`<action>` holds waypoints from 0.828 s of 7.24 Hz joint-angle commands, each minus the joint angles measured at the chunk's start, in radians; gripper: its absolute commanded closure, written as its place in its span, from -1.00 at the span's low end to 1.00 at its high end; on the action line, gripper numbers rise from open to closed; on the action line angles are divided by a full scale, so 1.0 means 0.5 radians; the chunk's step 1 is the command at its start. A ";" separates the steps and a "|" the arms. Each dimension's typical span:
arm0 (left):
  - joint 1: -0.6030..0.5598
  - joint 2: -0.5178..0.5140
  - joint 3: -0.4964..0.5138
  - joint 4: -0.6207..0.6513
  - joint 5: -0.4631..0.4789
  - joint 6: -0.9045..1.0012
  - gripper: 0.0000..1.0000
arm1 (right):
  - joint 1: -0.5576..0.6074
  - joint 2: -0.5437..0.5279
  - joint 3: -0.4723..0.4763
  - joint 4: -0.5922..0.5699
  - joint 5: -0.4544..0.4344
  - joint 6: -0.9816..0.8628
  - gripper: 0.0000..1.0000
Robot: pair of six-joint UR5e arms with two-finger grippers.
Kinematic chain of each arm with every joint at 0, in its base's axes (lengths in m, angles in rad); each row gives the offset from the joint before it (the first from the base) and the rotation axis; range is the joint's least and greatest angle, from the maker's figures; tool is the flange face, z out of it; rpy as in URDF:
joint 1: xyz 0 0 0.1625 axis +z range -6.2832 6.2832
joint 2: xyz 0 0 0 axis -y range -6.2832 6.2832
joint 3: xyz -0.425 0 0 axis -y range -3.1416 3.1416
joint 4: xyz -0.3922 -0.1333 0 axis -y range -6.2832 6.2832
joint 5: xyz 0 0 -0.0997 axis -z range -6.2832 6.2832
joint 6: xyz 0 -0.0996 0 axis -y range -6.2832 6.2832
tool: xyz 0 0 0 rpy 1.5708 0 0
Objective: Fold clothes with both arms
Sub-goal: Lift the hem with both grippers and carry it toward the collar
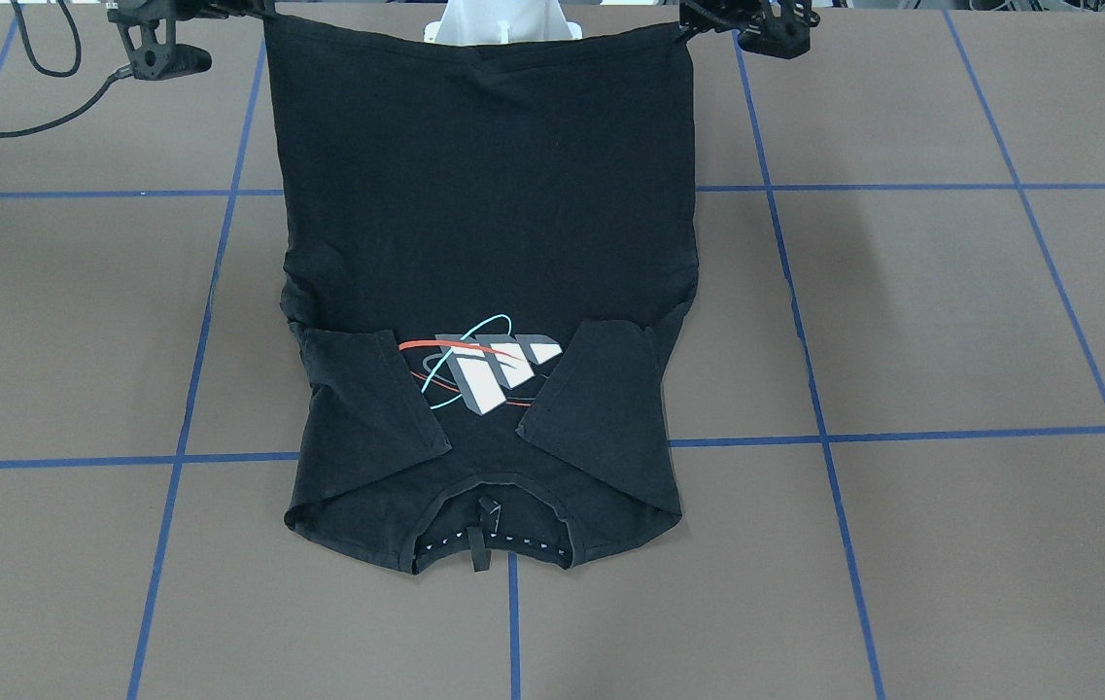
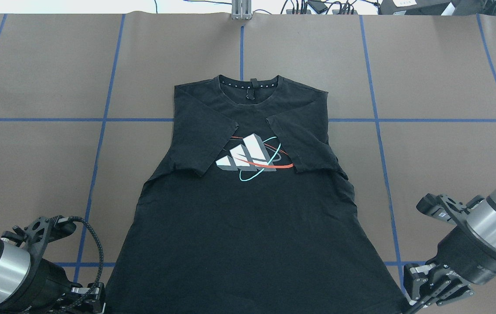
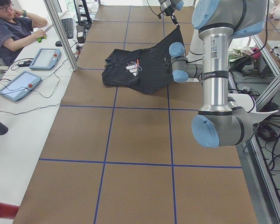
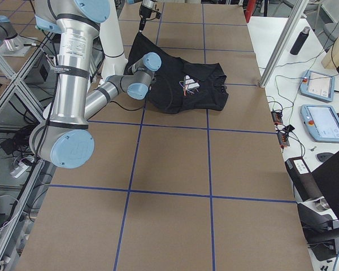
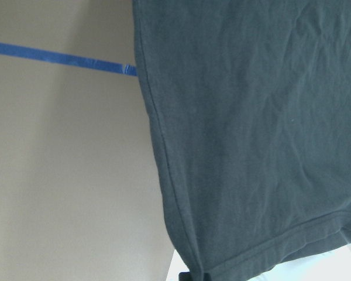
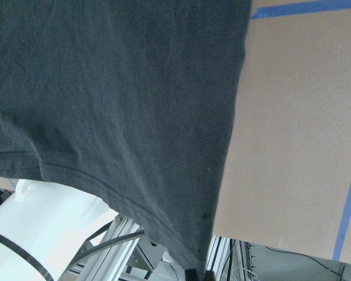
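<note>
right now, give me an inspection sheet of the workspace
surface: brown table marked with a blue tape grid
job's things: black T-shirt, logo up, both sleeves folded inward, collar end flat, hem end lifted
clutter: nothing seen
grippers: left gripper and right gripper, fingers of each shut on a hem corner
cables: black cable loops at the left wrist, apart from the shirt
surroundings: seated operator and teach pendants on a side desk

T-shirt (image 2: 248, 226) on table (image 2: 34, 65) (collar farthest from robot), hem corners in left end effector (image 1: 686, 35), right end effector (image 1: 256, 10)
</note>
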 commanded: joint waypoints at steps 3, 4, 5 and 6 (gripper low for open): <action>-0.500 -0.242 0.057 0.015 -0.010 0.024 1.00 | 0.523 0.278 -0.211 0.008 -0.041 -0.027 1.00; -0.666 -0.413 0.188 0.015 -0.007 0.024 1.00 | 0.584 0.377 -0.345 0.011 -0.075 -0.030 1.00; -0.814 -0.585 0.360 0.015 -0.010 0.027 1.00 | 0.640 0.454 -0.447 0.011 -0.100 -0.030 1.00; -0.925 -0.690 0.562 -0.006 -0.013 0.037 1.00 | 0.652 0.552 -0.566 0.011 -0.118 -0.033 1.00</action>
